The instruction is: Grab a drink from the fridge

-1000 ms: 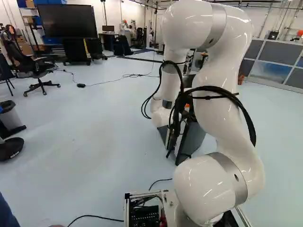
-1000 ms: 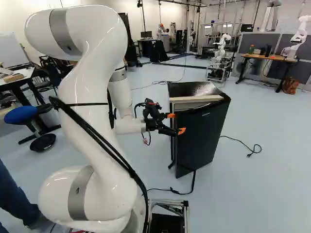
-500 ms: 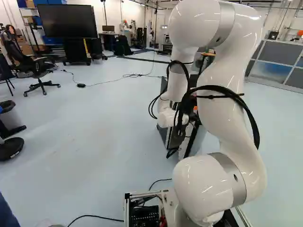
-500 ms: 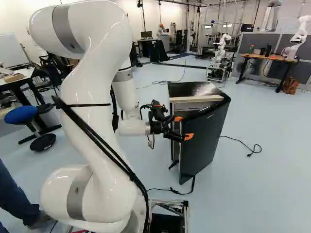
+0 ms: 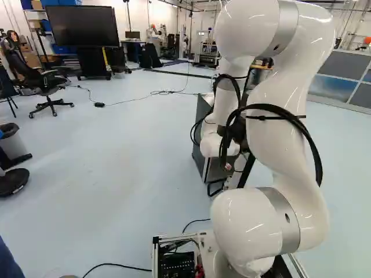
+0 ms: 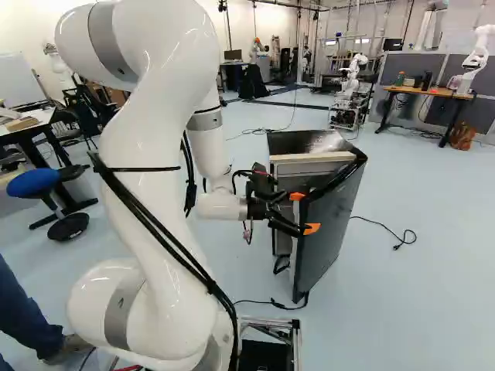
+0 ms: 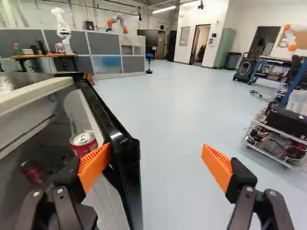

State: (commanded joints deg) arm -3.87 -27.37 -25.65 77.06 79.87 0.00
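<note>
The gripper's [image 6: 304, 212] jaws stand spread wide, nine-o'clock pad [image 7: 94, 165] at the open mini-fridge door [image 7: 128, 153]; a red soda can [image 7: 83, 142] sits inside toward ten o'clock.

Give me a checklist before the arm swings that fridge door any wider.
- Fridge door ajar: ok.
- Gripper open: ok.
- One finger on the door's inner side, the other outside: ok.
- Inner finger pressing on the door: cannot tell.
- Inner finger clear of the red can in the door: cannot tell, they overlap in view.
- Whole gripper inside the fridge: not ok.
</note>
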